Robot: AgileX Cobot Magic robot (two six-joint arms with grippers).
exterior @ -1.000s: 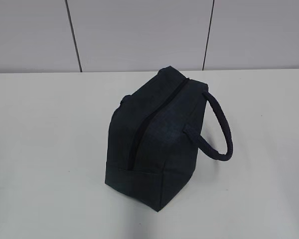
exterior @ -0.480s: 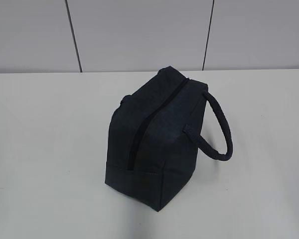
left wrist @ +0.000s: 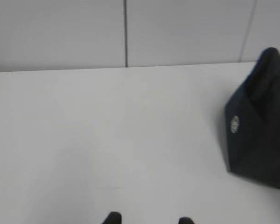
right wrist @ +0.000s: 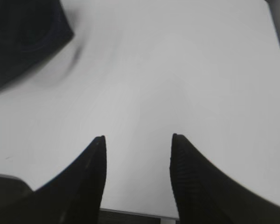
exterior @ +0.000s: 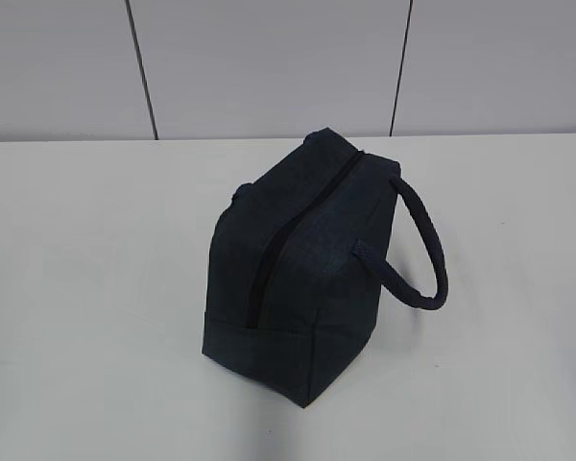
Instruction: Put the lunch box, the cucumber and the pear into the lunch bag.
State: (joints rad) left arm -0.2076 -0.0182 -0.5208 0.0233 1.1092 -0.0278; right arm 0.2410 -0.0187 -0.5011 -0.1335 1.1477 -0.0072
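While the lunch bag [exterior: 307, 279] stands zipped, each pincer, left [left wrist: 149, 220] and right [right wrist: 137, 140], gapes empty.

No visible change since the earlier pictures.

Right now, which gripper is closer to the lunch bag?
Probably the right gripper: the lunch bag fills the corner just beyond its open fingers. The left gripper sees it farther across the table.

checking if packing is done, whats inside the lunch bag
Cannot tell. The lunch bag stands on the white table with its zipper apparently shut, so the fabric hides the inside. No lunch box, cucumber or pear shows in any view.
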